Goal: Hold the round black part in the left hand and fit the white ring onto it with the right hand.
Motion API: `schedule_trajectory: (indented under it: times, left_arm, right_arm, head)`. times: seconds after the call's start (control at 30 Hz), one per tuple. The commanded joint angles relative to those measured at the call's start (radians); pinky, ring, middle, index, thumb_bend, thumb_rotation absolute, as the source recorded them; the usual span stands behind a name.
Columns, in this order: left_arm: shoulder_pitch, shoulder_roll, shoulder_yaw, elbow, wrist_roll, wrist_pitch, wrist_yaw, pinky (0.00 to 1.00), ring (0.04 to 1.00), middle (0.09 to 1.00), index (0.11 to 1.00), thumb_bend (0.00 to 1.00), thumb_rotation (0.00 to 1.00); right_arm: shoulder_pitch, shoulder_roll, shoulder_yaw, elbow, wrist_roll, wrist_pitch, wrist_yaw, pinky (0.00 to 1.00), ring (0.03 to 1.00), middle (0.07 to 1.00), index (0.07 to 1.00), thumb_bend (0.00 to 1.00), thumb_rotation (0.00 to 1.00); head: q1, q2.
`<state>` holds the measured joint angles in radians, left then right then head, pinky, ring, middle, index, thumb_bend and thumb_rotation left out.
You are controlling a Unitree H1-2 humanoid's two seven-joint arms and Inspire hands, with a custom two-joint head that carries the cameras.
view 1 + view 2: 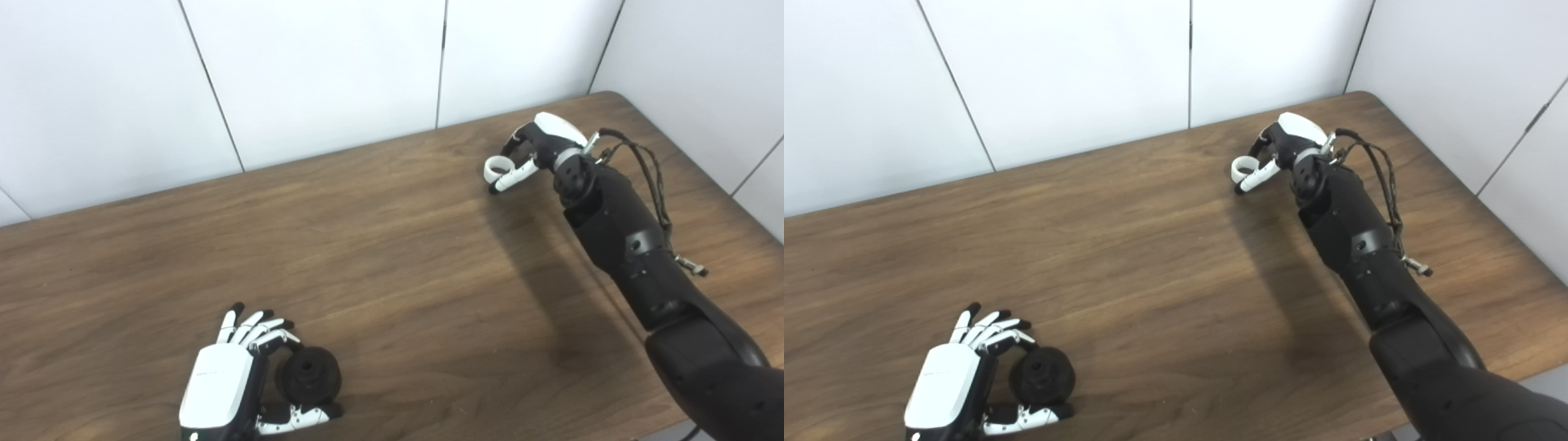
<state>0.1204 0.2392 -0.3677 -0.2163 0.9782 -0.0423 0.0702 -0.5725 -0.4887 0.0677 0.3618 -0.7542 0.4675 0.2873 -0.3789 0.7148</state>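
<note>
On the brown wood-grain table [380, 245], both parts are held, well apart.

Near the front edge, the left hand [229, 380] grips the round black rubber part [309, 375] between fingers and thumb. Far back on the other side, the right hand [539, 147] pinches the small white plastic ring [497, 166], just above the tabletop.

Both hands, left hand [222, 383] and right hand [542, 144], had white shells and black-tipped white fingers; the right arm [637, 245] was black, trailing a braided cable [656, 184].
</note>
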Motion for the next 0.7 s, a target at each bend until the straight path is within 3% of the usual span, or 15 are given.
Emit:
schedule_trajectory:
  times: [0.0,0.3,0.33,0.4,0.67]
  left_arm:
    - [0.009,0.008,-0.001,-0.005,0.014,0.007,-0.021,1.00,0.866,0.759,0.484,0.52,0.05]
    - [0.006,0.009,-0.001,-0.003,0.016,0.007,-0.021,1.00,0.866,0.759,0.484,0.52,0.05]
    - [0.006,0.009,-0.001,-0.003,0.018,0.009,-0.023,1.00,0.866,0.758,0.484,0.52,0.05]
    - [0.007,0.008,-0.002,-0.004,0.017,0.008,-0.022,1.00,0.868,0.758,0.484,0.52,0.05]
    - [0.007,0.006,-0.003,-0.009,0.016,0.008,-0.024,1.00,0.866,0.758,0.484,0.52,0.05]
  right_arm:
    - [-0.038,-0.014,-0.007,-0.017,-0.002,0.002,-0.016,1.00,0.933,0.828,0.602,0.82,0.23]
    - [-0.042,-0.018,0.005,-0.010,0.014,0.000,-0.036,1.00,0.924,0.809,0.590,0.82,0.22]
    - [-0.041,-0.019,0.008,-0.010,0.019,-0.001,-0.042,1.00,0.921,0.810,0.531,0.65,0.18]
    - [-0.038,-0.022,0.013,-0.008,0.029,-0.005,-0.055,1.00,0.919,0.809,0.500,0.56,0.15]
    - [-0.032,-0.038,0.049,-0.008,0.045,-0.007,-0.090,1.00,0.920,0.804,0.486,0.52,0.13]
  head:
    - [0.000,0.001]
    - [0.000,0.001]
    - [-0.003,-0.002]
    - [-0.002,-0.001]
    - [-0.001,0.002]
